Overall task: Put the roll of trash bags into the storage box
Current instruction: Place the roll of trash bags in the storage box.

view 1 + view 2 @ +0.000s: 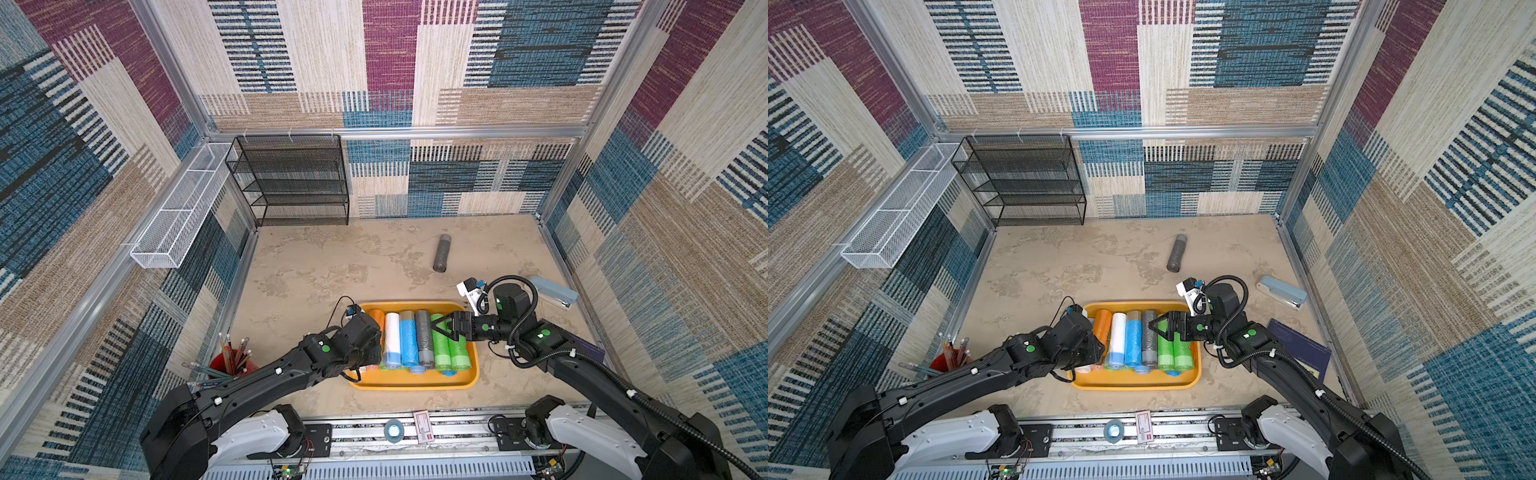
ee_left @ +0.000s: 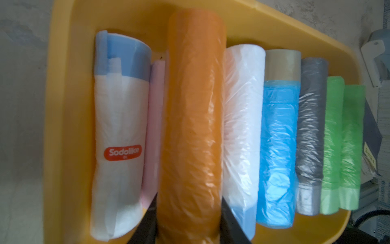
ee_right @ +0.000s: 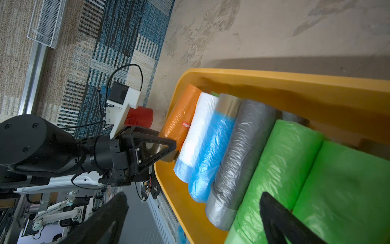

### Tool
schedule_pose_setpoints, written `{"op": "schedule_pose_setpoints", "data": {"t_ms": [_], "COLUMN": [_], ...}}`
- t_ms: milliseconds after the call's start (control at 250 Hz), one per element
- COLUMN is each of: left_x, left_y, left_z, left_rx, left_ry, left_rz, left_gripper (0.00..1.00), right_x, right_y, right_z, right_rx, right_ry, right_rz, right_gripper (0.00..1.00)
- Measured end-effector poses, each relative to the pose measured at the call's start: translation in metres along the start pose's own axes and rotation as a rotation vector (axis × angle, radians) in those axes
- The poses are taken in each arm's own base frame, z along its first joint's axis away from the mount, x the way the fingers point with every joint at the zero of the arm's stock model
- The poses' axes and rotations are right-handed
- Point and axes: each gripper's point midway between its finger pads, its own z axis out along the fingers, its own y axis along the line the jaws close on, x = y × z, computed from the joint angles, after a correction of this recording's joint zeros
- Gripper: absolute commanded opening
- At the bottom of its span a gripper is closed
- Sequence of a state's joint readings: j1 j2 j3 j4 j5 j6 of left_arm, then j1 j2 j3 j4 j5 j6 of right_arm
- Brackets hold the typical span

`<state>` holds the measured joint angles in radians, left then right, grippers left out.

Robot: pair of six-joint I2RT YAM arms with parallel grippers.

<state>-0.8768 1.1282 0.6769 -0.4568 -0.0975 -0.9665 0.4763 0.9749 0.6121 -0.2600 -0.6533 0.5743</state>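
The storage box [image 1: 415,384] [image 1: 1133,384] is a shallow yellow-orange tray near the front of the table, holding several rolls side by side. My left gripper [image 2: 188,213] [image 1: 370,343] is shut on one end of an orange roll of trash bags [image 2: 191,126] [image 1: 378,318] [image 3: 181,114]. That roll lies lengthwise over the tray's left part, between a pink roll [image 2: 153,126] and a white roll [image 2: 242,126]. My right gripper [image 3: 192,211] [image 1: 440,326] stands open over the green rolls [image 3: 295,169], holding nothing. A dark grey roll [image 1: 441,252] [image 1: 1176,252] lies alone on the table behind the tray.
A grey-blue stapler [image 1: 555,291] and a dark blue notebook [image 1: 1300,345] lie to the right of the tray. A red pencil cup [image 1: 232,363] stands to its left. The black mesh rack [image 1: 291,178] and white wire basket [image 1: 178,212] are at the back left.
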Motion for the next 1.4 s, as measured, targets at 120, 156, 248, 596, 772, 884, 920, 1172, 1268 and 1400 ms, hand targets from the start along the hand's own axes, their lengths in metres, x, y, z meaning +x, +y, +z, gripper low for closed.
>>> {"op": "schedule_pose_setpoints", "data": {"t_ms": [120, 156, 248, 596, 772, 884, 920, 1172, 1268, 1400], "left_x": [0.004, 0.005, 0.007, 0.009, 0.009, 0.009, 0.009, 0.009, 0.009, 0.009], "left_y": [0.000, 0.000, 0.000, 0.000, 0.000, -0.001, -0.001, -0.001, -0.001, -0.001], "left_z": [0.004, 0.005, 0.008, 0.015, 0.016, 0.016, 0.016, 0.016, 0.016, 0.016], "left_rx": [-0.009, -0.013, -0.022, -0.051, -0.053, -0.053, -0.053, -0.054, -0.054, -0.055], "left_ry": [0.011, 0.015, 0.023, 0.025, 0.026, 0.026, 0.025, 0.026, 0.026, 0.028], "left_rz": [0.007, 0.010, 0.015, 0.033, 0.034, 0.036, 0.036, 0.036, 0.036, 0.037], "left_gripper": [0.27, 0.27, 0.28, 0.29, 0.32, 0.34, 0.34, 0.37, 0.39, 0.41], "right_x": [0.002, 0.003, 0.004, 0.005, 0.005, 0.005, 0.006, 0.006, 0.006, 0.007], "right_y": [-0.002, -0.003, -0.004, -0.004, -0.004, -0.004, -0.004, -0.004, -0.005, -0.005], "right_z": [0.001, 0.001, 0.001, 0.000, 0.000, 0.000, 0.000, 0.000, 0.000, -0.001], "right_rx": [0.003, 0.004, 0.006, 0.005, 0.005, 0.006, 0.006, 0.005, 0.006, 0.006], "right_ry": [0.004, 0.005, 0.006, 0.004, 0.003, 0.005, 0.005, 0.004, 0.005, 0.005], "right_rz": [0.003, 0.005, 0.006, 0.004, 0.004, 0.005, 0.006, 0.005, 0.005, 0.005], "right_gripper": [0.99, 0.99, 0.99, 0.99, 0.99, 0.99, 0.99, 0.99, 0.99, 0.99]}}
